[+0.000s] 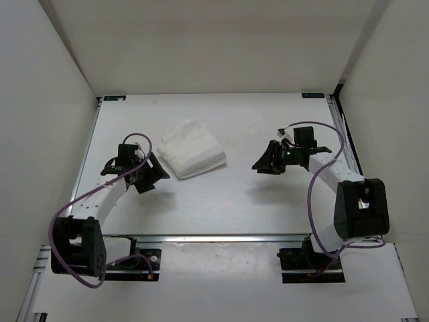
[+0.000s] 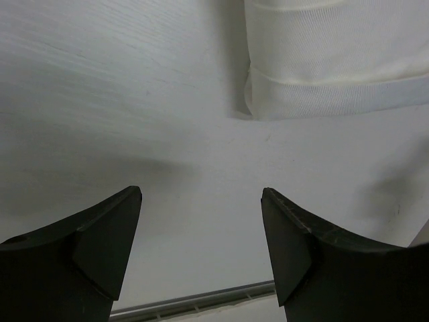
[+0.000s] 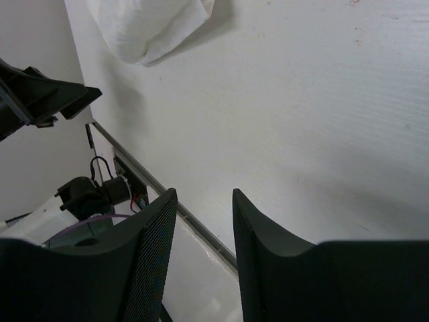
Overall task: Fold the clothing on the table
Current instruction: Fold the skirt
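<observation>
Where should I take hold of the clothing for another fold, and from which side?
Probably the near-left corner of the clothing, coming in low from the left gripper's side. The left wrist view shows stacked layer edges there with some thickness above the table, so a finger could likely slide under. The open left gripper faces that corner.

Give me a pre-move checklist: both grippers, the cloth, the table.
1. Nothing in the left gripper, jaws wide apart: ok.
2. Nothing in the right gripper, jaws narrowly apart: ok.
3. Both grippers clear of the clothing, one on each side of it: ok.
4. The clothing lies wholly on the table, away from the rails: ok.
5. The clothing is in a compact folded stack: ok.
6. Hidden layers lined up squarely: cannot tell.
</observation>
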Robot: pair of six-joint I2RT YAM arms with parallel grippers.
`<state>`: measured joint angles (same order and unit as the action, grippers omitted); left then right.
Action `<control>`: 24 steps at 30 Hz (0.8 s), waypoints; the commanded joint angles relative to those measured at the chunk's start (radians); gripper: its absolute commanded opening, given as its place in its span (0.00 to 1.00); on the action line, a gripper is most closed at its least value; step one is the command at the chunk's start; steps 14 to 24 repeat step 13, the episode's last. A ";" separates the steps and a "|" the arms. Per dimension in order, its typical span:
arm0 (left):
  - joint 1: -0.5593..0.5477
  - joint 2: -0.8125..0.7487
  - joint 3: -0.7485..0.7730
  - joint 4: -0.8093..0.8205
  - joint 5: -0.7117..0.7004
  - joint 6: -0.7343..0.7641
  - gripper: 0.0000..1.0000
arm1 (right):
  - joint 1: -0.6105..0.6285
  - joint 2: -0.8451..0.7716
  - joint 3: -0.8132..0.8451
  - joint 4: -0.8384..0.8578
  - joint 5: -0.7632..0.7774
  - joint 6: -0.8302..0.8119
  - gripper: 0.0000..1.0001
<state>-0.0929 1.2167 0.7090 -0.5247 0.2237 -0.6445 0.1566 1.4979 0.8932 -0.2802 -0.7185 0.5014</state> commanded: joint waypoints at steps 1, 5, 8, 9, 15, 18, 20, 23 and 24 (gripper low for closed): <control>0.028 -0.017 0.010 0.002 0.017 0.031 0.83 | -0.005 -0.031 0.009 0.069 -0.025 0.016 0.44; 0.041 0.012 0.041 0.000 0.045 0.049 0.83 | 0.003 -0.002 0.052 0.067 -0.035 0.008 0.44; 0.056 0.032 0.041 0.002 0.062 0.066 0.82 | 0.012 0.013 0.059 0.067 -0.036 0.009 0.45; 0.048 0.044 0.046 -0.007 0.052 0.069 0.82 | 0.012 0.013 0.056 0.064 -0.032 0.009 0.44; 0.001 0.079 0.089 -0.053 -0.010 0.114 0.83 | 0.014 0.015 0.061 0.067 -0.030 0.016 0.45; 0.001 0.079 0.089 -0.053 -0.010 0.114 0.83 | 0.014 0.015 0.061 0.067 -0.030 0.016 0.45; 0.001 0.079 0.089 -0.053 -0.010 0.114 0.83 | 0.014 0.015 0.061 0.067 -0.030 0.016 0.45; 0.001 0.079 0.089 -0.053 -0.010 0.114 0.83 | 0.014 0.015 0.061 0.067 -0.030 0.016 0.45; 0.001 0.079 0.089 -0.053 -0.010 0.114 0.83 | 0.014 0.015 0.061 0.067 -0.030 0.016 0.45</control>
